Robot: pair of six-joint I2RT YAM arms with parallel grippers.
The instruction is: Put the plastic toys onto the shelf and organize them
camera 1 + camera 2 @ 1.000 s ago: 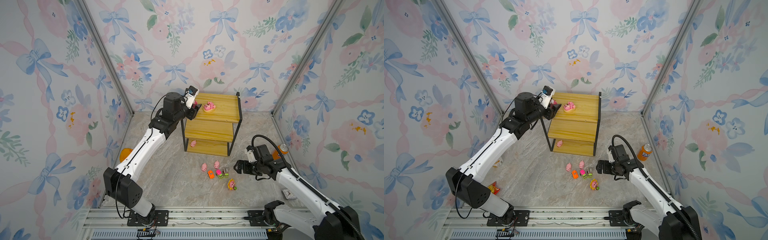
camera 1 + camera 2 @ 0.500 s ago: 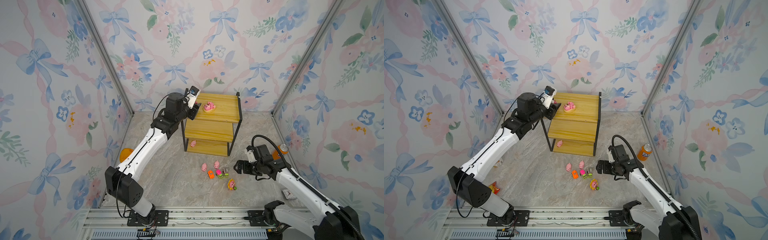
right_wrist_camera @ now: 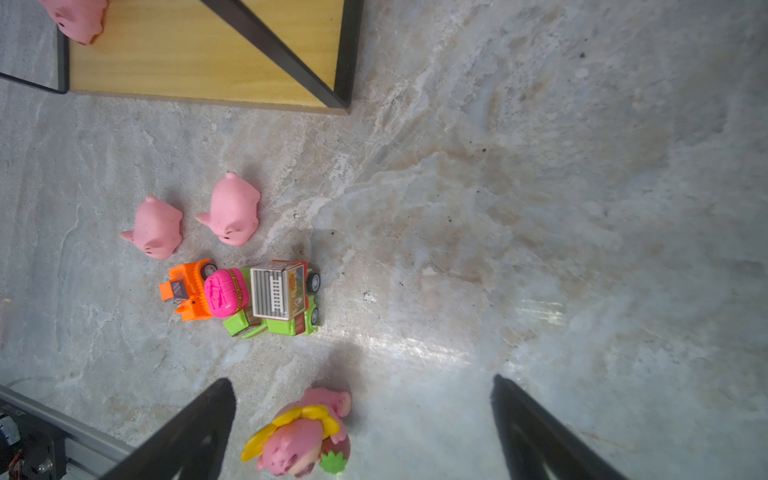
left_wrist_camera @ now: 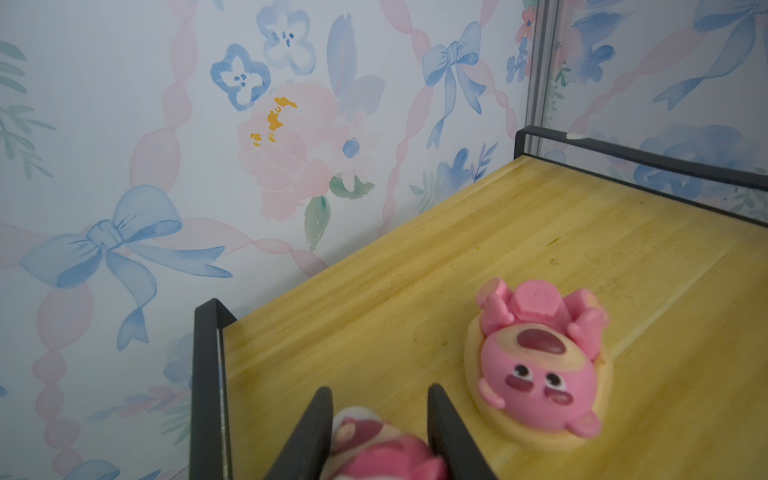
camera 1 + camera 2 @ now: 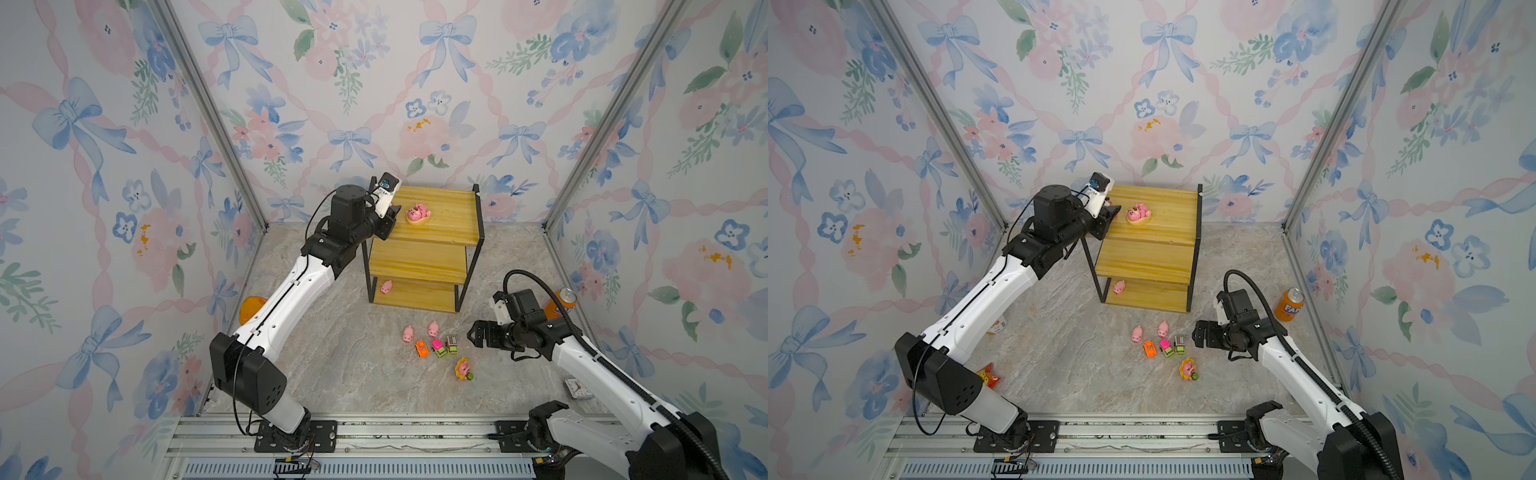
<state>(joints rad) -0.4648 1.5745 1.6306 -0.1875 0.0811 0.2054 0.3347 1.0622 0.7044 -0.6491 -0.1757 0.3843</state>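
Left wrist, left claw [image 4: 379, 389] pinching bear figurine [image 4: 384, 451], above shelf [image 4: 540, 232]

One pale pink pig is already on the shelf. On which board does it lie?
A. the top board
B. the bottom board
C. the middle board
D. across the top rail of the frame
B: in both top views the pale pink pig lies at the left end of the lowest board of the shelf, under the middle board.
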